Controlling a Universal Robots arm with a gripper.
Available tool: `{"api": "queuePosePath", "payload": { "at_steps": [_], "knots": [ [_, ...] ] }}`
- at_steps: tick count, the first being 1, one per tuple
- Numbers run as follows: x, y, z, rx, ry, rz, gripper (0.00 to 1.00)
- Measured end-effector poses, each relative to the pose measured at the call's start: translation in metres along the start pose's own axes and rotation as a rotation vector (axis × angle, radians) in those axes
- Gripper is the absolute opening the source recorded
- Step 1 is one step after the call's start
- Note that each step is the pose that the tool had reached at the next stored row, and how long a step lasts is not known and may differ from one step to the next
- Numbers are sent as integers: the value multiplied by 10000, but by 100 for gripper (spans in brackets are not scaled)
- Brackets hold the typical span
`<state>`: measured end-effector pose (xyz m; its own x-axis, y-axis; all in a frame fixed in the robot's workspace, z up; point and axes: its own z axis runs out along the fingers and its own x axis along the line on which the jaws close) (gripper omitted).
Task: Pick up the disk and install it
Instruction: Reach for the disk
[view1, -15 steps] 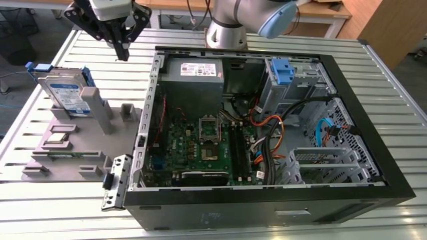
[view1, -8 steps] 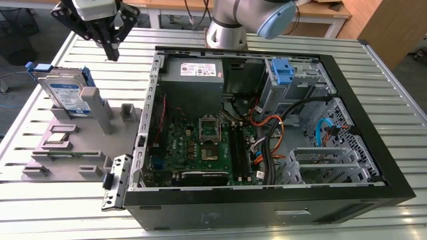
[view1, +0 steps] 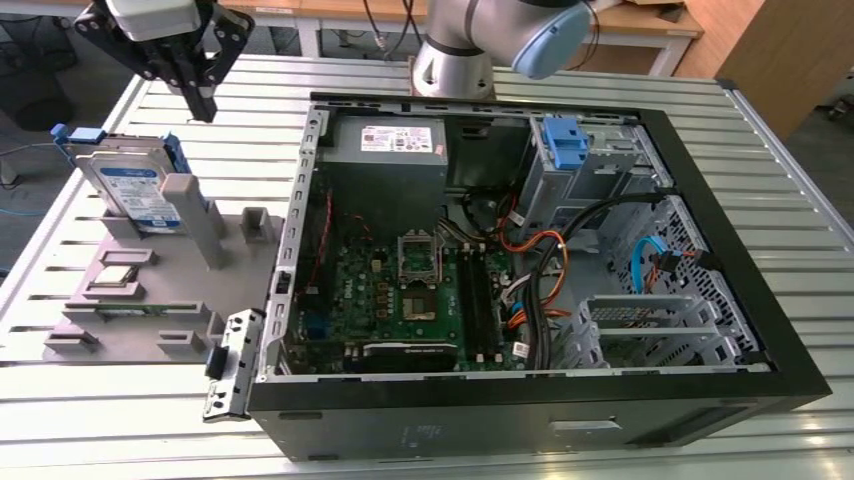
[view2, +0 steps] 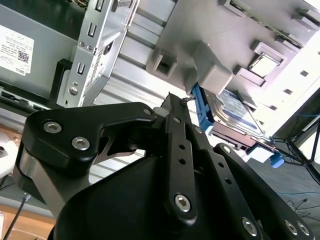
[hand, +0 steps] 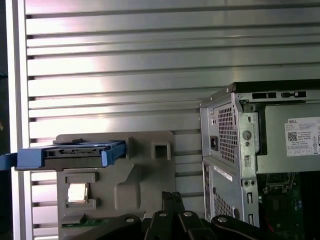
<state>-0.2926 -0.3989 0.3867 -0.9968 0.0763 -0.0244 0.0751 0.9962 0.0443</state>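
Hovering pincer (view1: 200, 108) clear of edge-up disk (view1: 134, 187)

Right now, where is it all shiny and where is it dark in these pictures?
In the first wrist view, the slatted metal table gleams in bright bands; in the second wrist view, light washes out the grey holder where the disk stands; in the exterior view, light is even, but the computer case is shadowed inside.

A white sticker (view1: 400, 138) carrying fine print and a square code sits on the grey power-supply box (view1: 387, 190), upper middle of the exterior view. At that view's upper left, the disk (view1: 118, 168) bears a blue-and-white label (view1: 144, 195) with print too small to read.
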Motion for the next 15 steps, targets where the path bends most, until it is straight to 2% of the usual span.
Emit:
{"api": "queuePosePath", "payload": {
  "at_steps": [15],
  "knots": [
    [333, -26, 24, 0, 0, -1, 10]
  ]
}}
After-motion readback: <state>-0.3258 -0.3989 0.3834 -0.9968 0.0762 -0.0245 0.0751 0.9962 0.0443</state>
